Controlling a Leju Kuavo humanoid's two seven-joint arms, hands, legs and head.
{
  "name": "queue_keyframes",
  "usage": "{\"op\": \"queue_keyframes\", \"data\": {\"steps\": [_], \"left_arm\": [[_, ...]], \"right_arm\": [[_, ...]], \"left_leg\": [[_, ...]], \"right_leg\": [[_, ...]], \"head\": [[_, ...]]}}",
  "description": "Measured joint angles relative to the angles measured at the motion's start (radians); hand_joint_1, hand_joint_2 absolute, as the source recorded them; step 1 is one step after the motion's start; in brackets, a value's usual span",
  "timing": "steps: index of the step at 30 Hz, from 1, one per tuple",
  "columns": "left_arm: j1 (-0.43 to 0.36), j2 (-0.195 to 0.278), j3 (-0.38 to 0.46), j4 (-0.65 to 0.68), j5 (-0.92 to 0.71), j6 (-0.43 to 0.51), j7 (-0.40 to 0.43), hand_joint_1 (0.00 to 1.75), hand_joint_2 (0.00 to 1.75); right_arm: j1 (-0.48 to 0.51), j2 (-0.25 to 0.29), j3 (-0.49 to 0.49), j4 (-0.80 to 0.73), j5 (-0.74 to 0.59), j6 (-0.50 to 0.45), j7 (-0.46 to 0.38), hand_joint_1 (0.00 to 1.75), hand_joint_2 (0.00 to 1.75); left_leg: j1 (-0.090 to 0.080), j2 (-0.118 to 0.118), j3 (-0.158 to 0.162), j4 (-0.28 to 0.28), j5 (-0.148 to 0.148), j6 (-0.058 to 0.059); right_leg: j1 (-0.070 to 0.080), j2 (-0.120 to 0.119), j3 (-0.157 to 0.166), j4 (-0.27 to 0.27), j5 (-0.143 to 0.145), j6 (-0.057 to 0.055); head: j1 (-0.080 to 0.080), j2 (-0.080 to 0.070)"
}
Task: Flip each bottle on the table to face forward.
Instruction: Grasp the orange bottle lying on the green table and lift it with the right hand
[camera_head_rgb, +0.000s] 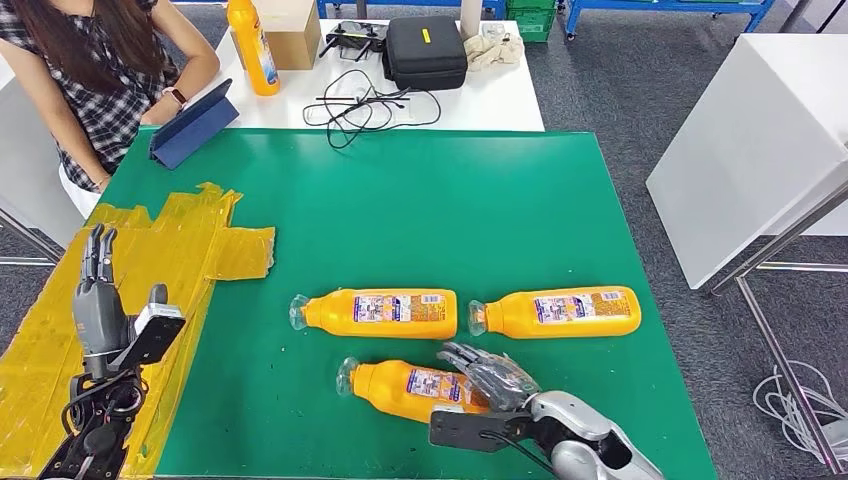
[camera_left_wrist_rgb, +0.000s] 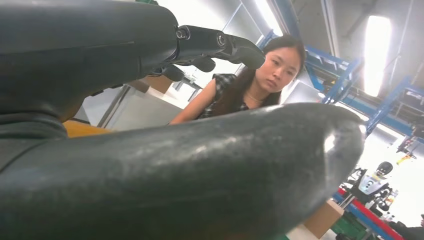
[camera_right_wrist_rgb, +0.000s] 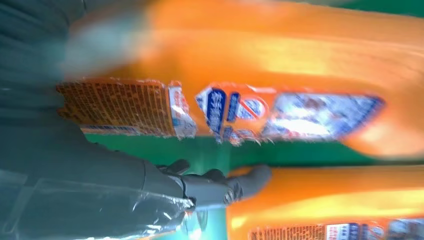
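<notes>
Open at the nearest bottle (camera_head_rgb: 410, 388), the right hand (camera_head_rgb: 492, 378) has its fingers extended; left hand (camera_head_rgb: 97, 300) raised, fingers straight.

Three bottles (camera_head_rgb: 378, 313) orange, labels white, blue and red print. Table (camera_head_rgb: 420, 220) surface green; yellow tape patch (camera_head_rgb: 190, 240) on one side. Person's shirt (camera_head_rgb: 100, 90) black-and-white plaid. Case (camera_head_rgb: 425, 50) black. Right robot hand (camera_head_rgb: 495, 378) dark grey; its arm is silver.

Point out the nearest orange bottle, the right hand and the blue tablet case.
nearest orange bottle (camera_head_rgb: 400, 387), head view, on its orange body.
right hand (camera_head_rgb: 492, 375), head view, on the fingers resting on that bottle.
blue tablet case (camera_head_rgb: 195, 127), head view, on its cover.
</notes>
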Motion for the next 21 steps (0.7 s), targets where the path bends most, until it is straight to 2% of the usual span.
{"op": "queue_keyframes", "data": {"steps": [3,6,12,21], "left_arm": [[0.025,0.0,0.016,-0.007,-0.001,0.001,0.0,0.0,0.0],[0.044,0.0,0.031,-0.012,-0.004,0.001,0.0,0.0,0.0],[0.053,0.0,0.049,-0.012,-0.008,0.002,0.0,0.0,0.0],[0.056,0.0,0.054,-0.013,-0.008,0.002,0.0,0.0,0.0]], "right_arm": [[-0.043,0.026,0.064,0.068,0.094,-0.02,0.073,0.0,1.75],[-0.072,0.037,0.107,0.113,0.132,-0.018,0.099,0.0,1.75],[-0.109,0.042,0.152,0.159,0.156,-0.009,0.105,0.0,1.75],[-0.125,0.046,0.17,0.178,0.156,-0.008,0.105,0.0,1.75]], "left_leg": [[0.001,0.001,0.003,0.0,0.0,0.0],[0.002,0.001,0.006,0.0,-0.001,-0.001],[0.002,0.002,0.015,-0.001,-0.003,-0.004],[0.003,0.004,0.02,-0.001,-0.003,-0.005]], "right_leg": [[0.001,0.001,0.002,0.0,0.0,0.0],[0.001,0.001,0.004,-0.001,0.0,-0.001],[0.001,0.004,0.013,-0.001,0.0,-0.002],[0.003,0.005,0.018,-0.001,0.001,-0.005]], "head": [[0.0,0.0],[0.0,0.0],[0.0,0.0],[0.0,0.0]]}}
